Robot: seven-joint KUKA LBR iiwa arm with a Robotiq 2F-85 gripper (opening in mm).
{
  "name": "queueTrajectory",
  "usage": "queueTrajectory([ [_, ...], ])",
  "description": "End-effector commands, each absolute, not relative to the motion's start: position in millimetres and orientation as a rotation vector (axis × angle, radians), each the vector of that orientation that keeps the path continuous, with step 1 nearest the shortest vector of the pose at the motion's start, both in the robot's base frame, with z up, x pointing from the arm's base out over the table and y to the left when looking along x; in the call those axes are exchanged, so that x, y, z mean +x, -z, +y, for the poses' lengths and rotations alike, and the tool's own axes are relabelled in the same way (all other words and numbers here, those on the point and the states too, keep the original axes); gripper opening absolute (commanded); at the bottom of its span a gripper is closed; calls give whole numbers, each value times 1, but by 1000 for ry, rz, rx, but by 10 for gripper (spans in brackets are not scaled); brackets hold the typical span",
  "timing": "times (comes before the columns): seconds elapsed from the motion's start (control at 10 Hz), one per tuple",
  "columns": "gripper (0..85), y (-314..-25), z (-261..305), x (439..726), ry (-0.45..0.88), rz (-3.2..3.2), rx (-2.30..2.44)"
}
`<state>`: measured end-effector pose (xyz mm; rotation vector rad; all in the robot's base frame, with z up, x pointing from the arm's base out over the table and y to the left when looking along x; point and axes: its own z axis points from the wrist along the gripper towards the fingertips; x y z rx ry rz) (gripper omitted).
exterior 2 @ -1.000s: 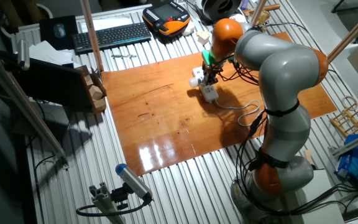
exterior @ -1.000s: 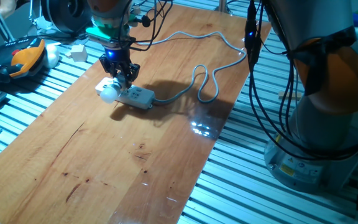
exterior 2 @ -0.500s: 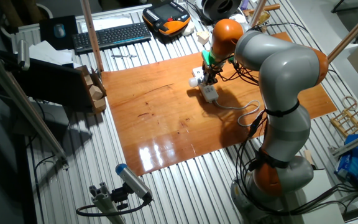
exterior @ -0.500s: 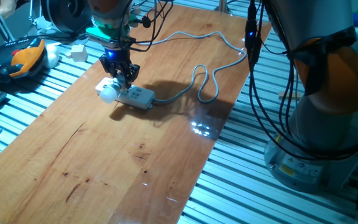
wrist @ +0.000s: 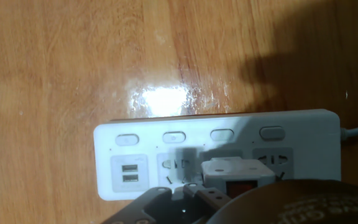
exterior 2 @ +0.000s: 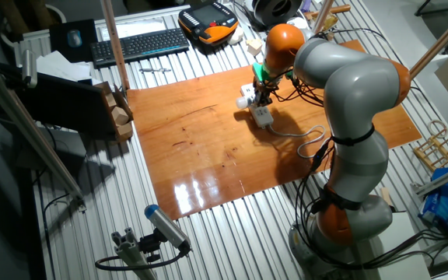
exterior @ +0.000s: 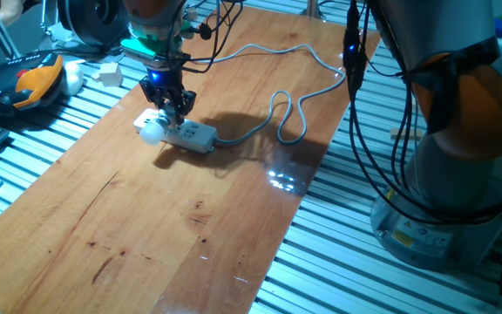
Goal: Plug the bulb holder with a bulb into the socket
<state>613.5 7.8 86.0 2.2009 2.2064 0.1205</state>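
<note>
The bulb holder with a bulb is seen over the socket, its red switch facing up and its bulb jutting past the strip's long side. It is judged light and rigid, the frosted glass fragile, so the plastic body is the place to grip. The claw appears closed on that body, the arm reaching steeply down over the wooden counter.

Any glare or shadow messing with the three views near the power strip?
Hand view: a bright glare patch on the wooden tabletop just above the long white power strip, a dark shadow top right, and the gripper blurred at the bottom edge. One fixed view: the arm's shadow falls beside the strip. Other fixed view: glare near the board's front edge, away from the strip.
</note>
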Motion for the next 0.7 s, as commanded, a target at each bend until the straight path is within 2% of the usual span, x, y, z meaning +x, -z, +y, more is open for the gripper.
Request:
queueTrajectory([
  [0.0,0,-86,8,614,-121,2206,2201],
  [0.6,0,-84,8,614,-124,2203,2201],
])
